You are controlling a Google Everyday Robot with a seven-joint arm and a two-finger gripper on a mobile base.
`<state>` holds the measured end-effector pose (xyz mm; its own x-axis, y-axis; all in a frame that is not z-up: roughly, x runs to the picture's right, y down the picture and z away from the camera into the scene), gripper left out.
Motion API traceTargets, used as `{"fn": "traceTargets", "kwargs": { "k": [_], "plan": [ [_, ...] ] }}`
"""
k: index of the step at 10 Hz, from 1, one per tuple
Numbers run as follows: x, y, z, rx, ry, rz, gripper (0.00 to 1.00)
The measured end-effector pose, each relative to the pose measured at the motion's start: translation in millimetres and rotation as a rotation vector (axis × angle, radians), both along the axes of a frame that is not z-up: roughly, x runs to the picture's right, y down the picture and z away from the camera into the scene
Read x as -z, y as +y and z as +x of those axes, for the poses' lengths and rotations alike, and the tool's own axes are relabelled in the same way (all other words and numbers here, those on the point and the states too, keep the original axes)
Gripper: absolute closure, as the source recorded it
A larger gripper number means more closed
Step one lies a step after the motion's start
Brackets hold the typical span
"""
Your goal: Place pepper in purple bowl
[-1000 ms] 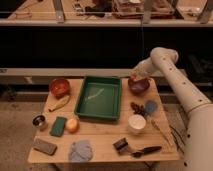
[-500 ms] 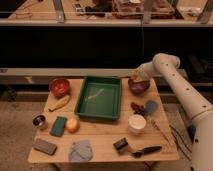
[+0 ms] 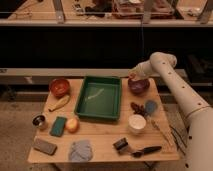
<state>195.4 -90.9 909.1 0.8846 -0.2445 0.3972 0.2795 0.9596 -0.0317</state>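
Note:
The dark purple bowl (image 3: 139, 85) stands at the back right of the wooden table (image 3: 102, 137). My gripper (image 3: 132, 76) hangs at the bowl's left rim, just above it, at the end of the white arm (image 3: 172, 85) that reaches in from the right. A small orange-red piece at the gripper tip looks like the pepper (image 3: 132, 76); most of it is hidden by the gripper.
A green tray (image 3: 80, 102) lies mid-table. An orange-red bowl (image 3: 59, 86) and a pale yellow banana-like piece (image 3: 59, 103) are at the left. A white cup (image 3: 136, 122), a round yellow-orange fruit (image 3: 72, 124), a green sponge (image 3: 58, 126), a grey cloth (image 3: 80, 150) and a dark brush (image 3: 145, 150) lie toward the front.
The gripper has shifted a little to the left and down, toward the purple bowl's left rim. Nothing else on the table has moved.

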Motion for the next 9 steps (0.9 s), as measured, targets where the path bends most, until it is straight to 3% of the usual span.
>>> {"fn": "traceTargets", "kwargs": {
  "k": [9],
  "plan": [
    [-20.9, 0, 25, -0.023, -0.02, 0.001, 1.0]
  ]
}}
